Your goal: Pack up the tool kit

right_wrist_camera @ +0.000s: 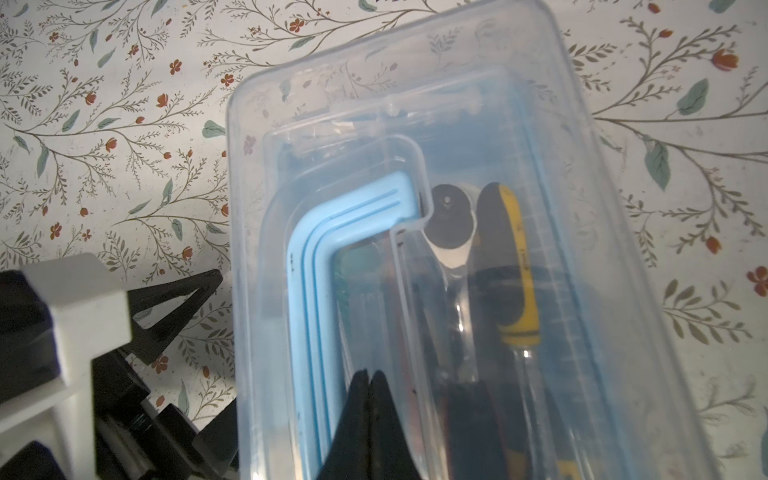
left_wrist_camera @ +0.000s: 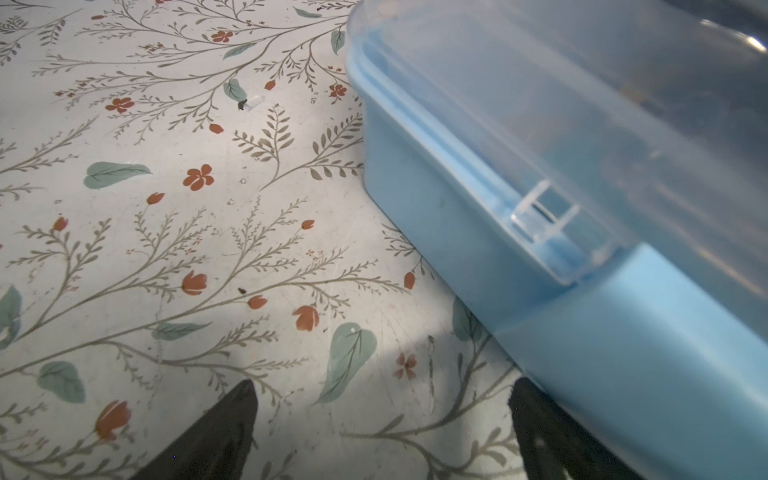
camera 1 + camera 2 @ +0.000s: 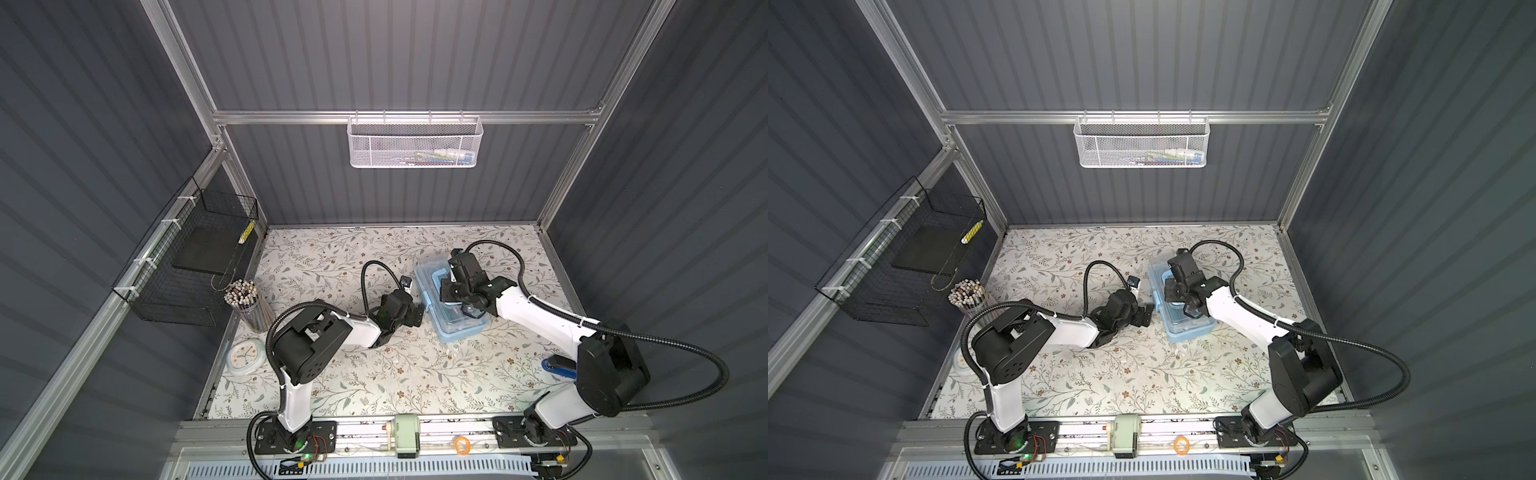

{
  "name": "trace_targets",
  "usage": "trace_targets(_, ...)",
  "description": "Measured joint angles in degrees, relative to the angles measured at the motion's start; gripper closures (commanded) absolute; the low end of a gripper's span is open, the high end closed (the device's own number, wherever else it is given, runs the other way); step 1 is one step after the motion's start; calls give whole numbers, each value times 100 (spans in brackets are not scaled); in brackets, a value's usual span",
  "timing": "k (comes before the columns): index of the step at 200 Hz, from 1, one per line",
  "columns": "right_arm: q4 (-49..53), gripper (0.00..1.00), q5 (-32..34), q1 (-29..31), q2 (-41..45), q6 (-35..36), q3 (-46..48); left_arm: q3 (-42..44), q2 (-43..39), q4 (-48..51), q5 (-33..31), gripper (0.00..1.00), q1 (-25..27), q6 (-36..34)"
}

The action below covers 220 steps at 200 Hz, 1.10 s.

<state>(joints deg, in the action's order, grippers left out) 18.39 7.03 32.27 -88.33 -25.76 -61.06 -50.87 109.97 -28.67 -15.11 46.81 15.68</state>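
Nothing legible is showing anywhere. A small reddish marking is sitting on the yellow-black tool handle point(image 1: 521, 257) under the clear lid point(image 1: 457, 104) — too blurred to read — and the face of the round clock point(image 3: 245, 356) at the bench point(image 3: 374, 374) edge is giving no readable numerals.

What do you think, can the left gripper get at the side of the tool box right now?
Probably yes. The left gripper stands open right beside the tool box wall, only bare table between. The right gripper, shut, is over the lid, off that side.
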Motion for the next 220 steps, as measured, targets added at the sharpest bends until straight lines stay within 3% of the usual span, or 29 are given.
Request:
trace_targets(149, -243, 99, -33, 0, 63, -114, 160, -275, 280, 57, 66, 4, -15, -17)
trace_targets(185, -234, 90, -11, 2, 74, -175, 157, -275, 278, 66, 37, 2, -15, -17)
trace_targets(207, -168, 78, 105, 4, 90, -256, 131, -256, 240, 90, -26, 0, -15, -17)
trace_targets(220, -199, 60, 79, 17, 142, -330, 109, -223, 151, 136, -52, 0, -13, -17)
